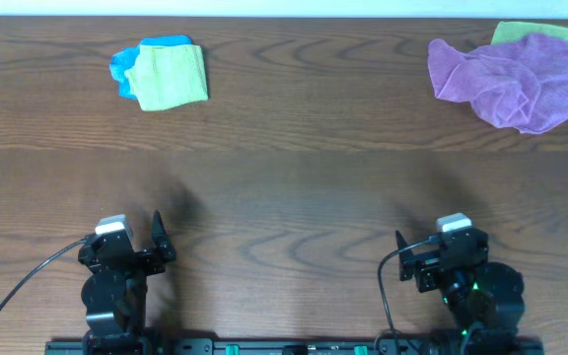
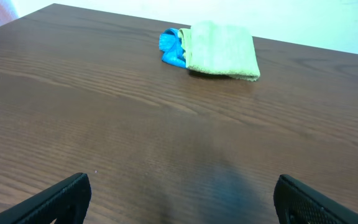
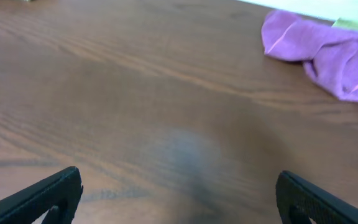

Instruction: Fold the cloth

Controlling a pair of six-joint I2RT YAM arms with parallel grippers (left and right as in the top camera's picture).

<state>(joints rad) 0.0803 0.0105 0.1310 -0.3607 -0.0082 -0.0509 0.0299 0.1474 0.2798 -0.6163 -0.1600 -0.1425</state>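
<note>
Far left of tabletop (image 1: 284, 187): green cloth (image 1: 173, 76), folded flat, partly over bunched blue cloth (image 1: 121, 67). Far right: purple cloth (image 1: 509, 79), crumpled, overlapping second green cloth (image 1: 531, 32) behind it.

Progress, by judgement: green cloth possibly finished; purple cloth not yet spread or folded, most work left.

Left tool (image 2: 180, 202): fingers spread wide, empty, touching nothing, well apart from every cloth.

Right tool (image 3: 179, 199): likewise released and empty, at near edge, purple cloth well ahead to its right.
</note>
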